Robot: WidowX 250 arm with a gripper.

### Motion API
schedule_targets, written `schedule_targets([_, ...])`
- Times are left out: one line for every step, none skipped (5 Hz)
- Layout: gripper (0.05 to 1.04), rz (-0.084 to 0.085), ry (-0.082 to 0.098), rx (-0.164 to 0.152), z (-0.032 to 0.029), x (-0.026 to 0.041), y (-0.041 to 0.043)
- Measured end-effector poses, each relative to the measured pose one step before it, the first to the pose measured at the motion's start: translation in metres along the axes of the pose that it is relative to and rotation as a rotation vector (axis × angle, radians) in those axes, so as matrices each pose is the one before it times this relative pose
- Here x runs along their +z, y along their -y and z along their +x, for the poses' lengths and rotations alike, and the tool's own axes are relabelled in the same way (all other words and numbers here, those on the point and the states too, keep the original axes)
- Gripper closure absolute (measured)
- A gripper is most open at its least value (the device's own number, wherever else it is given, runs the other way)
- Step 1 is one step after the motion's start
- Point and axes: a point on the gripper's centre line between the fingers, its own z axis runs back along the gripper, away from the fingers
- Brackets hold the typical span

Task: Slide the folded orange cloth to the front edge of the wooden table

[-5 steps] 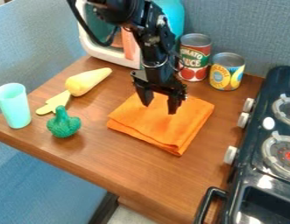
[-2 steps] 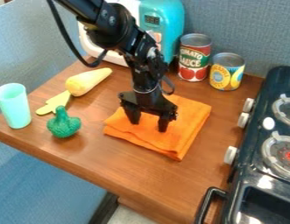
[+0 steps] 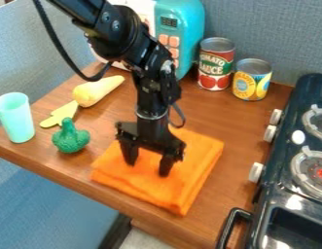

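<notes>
Where the orange cloth point(image 3: 199, 160) is spread on the table point(image 3: 241, 121), it is found right under the claw point(image 3: 147, 168), near the table's front edge. The two tips are set down near the cloth's middle, and they seem to be pressed on it. The claw is opened up, its tips are held apart, and nothing is seen pinched between them. Since the cloth is folded almost square, no long side can be picked out.

Compared with the earlier pictures, the cloth has been slid toward the front edge, and the claw has been moved the same way. More bare wood is now left between the cloth and the two cans point(image 3: 216, 65) point(image 3: 251, 80) at the back.

To the left in the view, a green toy broccoli point(image 3: 71, 138), a long yellow toy point(image 3: 97, 91) and a light green cup point(image 3: 15, 119) are seen. On the right, a black stove point(image 3: 280, 148) is placed.
</notes>
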Motion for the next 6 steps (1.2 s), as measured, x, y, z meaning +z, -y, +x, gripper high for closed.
schedule_targets([0.083,0.0103,-0.0854,-0.0283,-0.02797,0.00293,0.00482])
schedule_targets([0.083,-0.0112,-0.0046,-0.0104,-0.00181,-0.00113,0.00205])
schedule_targets([0.083,-0.0096,0.0177,-0.0021,0.00351,0.00020,-0.00058])
schedule_targets([0.083,-0.0404,0.0180,0.0213,0.01057,0.00151,-0.00174])
schedule_targets([0.083,-0.0234,0.0608,0.0367,0.01588,0.00635,-0.00094])
schedule_targets([0.083,-0.0073,0.0361,0.0154,0.01096,0.00545,0.00032])
